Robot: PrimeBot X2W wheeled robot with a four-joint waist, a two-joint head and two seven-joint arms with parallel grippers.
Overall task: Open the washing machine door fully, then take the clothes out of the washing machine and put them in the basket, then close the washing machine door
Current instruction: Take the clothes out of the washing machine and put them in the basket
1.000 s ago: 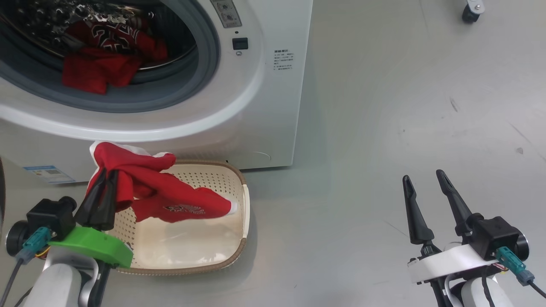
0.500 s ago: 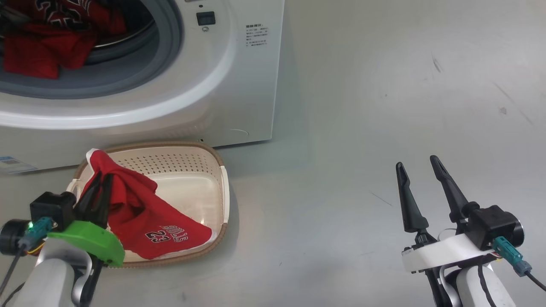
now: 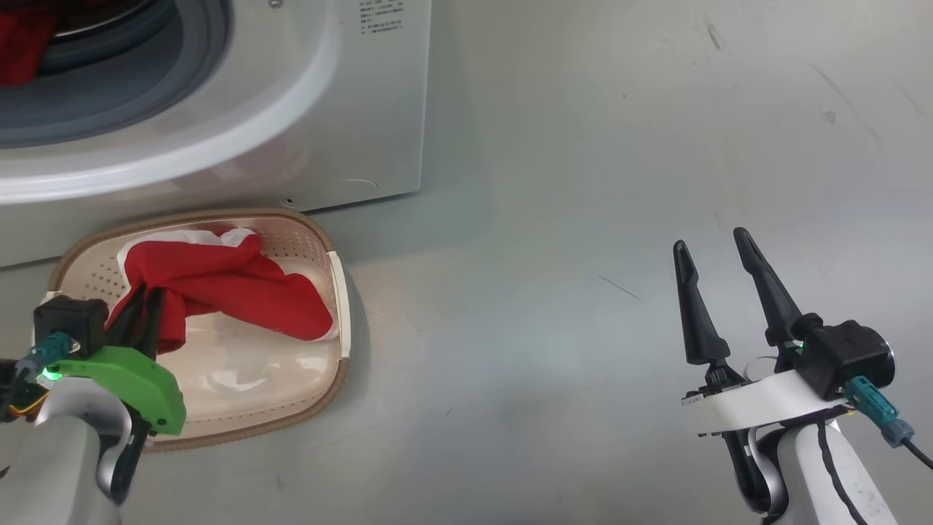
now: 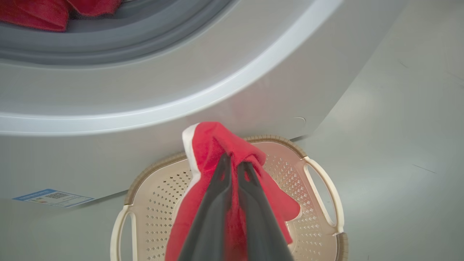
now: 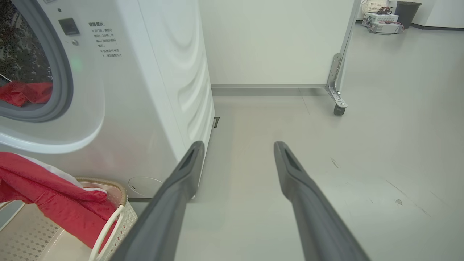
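Your left hand (image 3: pixel 146 297) is clamped on a red garment (image 3: pixel 240 284) with white trim. Its two fingers (image 4: pixel 214 203) are pressed together through a bunched fold of the cloth above the basket (image 3: pixel 341 292). The rest of the garment drapes down into the basket, which sits on the floor (image 3: pixel 583 182) just in front of the washing machine (image 3: pixel 350 109). More red clothes (image 3: pixel 18 51) lie inside the machine's opening, behind the grey gasket (image 3: pixel 109 109). Your right hand (image 3: pixel 710 240) hangs well off to the right over bare floor, with its fingers spread wide apart and nothing between them.
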